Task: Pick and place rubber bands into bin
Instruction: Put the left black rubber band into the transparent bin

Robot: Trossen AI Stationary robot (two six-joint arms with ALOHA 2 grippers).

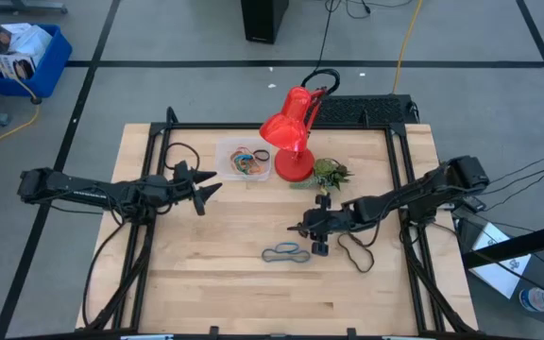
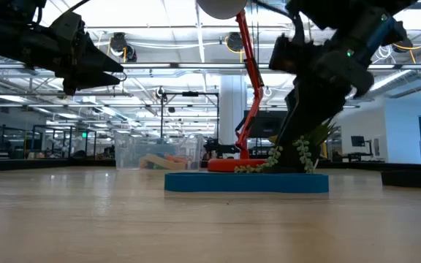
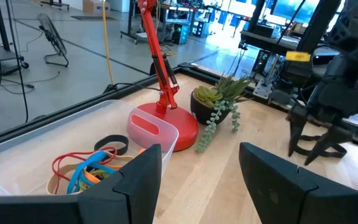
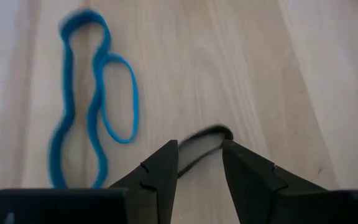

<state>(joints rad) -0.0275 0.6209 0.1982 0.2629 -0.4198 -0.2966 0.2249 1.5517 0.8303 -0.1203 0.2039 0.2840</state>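
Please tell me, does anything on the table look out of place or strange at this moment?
Nothing is damaged or spilled. Only some rubber bands lie outside the bin: two blue rubber bands loose on the table, and a dark rubber band between the fingers of the right claw. The left claw waits open beside the bin.

Black rubber band mostly hidden between right tool fingers, grip unclear. Blue rubber bands blurred. Lamp head cut off at top.
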